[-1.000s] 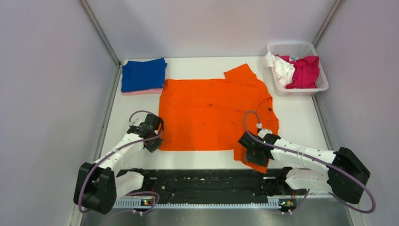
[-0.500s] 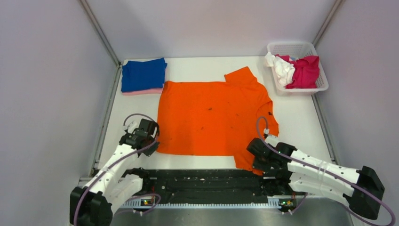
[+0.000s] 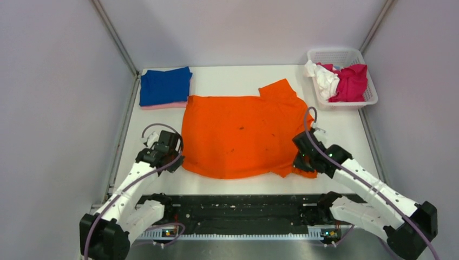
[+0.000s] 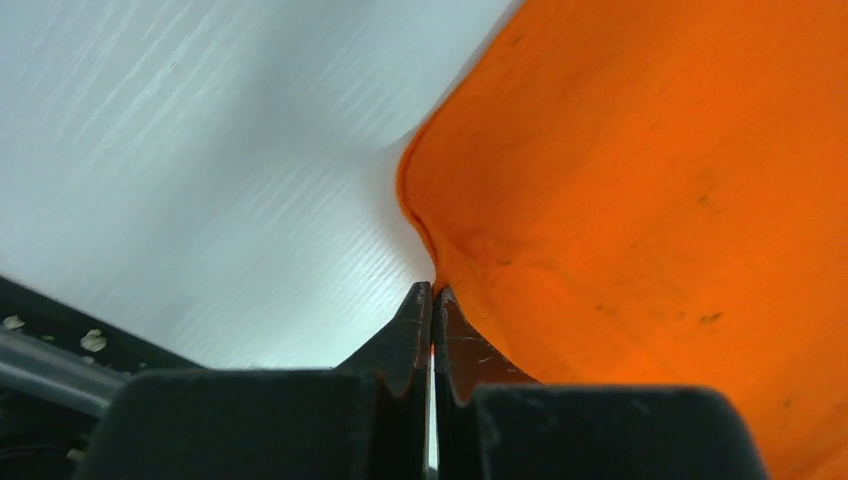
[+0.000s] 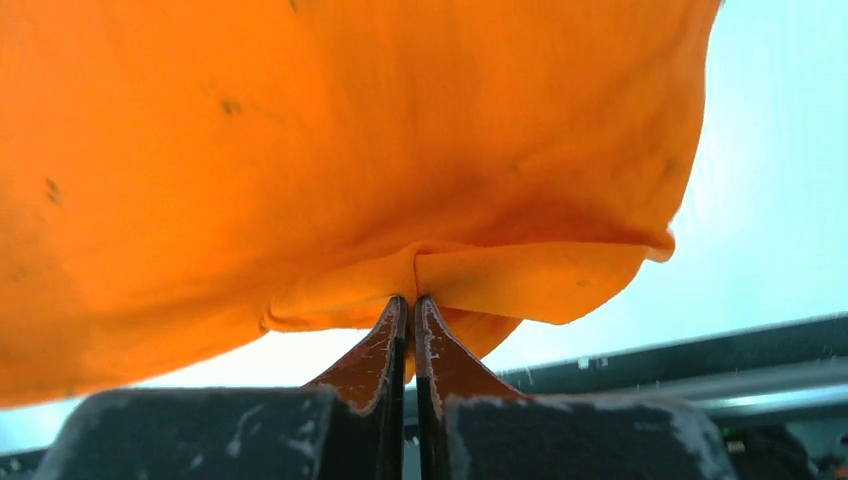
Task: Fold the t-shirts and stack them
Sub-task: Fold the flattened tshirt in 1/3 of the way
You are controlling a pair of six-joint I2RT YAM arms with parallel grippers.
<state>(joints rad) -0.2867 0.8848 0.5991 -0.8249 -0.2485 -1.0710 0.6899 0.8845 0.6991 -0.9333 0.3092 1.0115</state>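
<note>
The bright orange t-shirt (image 3: 238,132) lies spread in the middle of the white table. My left gripper (image 3: 172,160) is shut on its near left corner, seen in the left wrist view (image 4: 434,292) pinching the orange hem (image 4: 640,180). My right gripper (image 3: 299,158) is shut on the near right part, lifted off the table and folded over; the right wrist view (image 5: 411,300) shows the cloth (image 5: 330,150) hanging from the closed jaws. A folded royal blue shirt (image 3: 164,85) lies on a pale pink one (image 3: 162,105) at the back left.
A white lattice basket (image 3: 346,56) at the back right holds a magenta shirt (image 3: 351,81) and a white shirt (image 3: 325,77). The black rail (image 3: 238,211) runs along the table's near edge. Walls close in left and right.
The right gripper has risen and moved away from the near edge, carrying the shirt's near right sleeve up and over. The left gripper moved little; the near hem bunched and curved.
</note>
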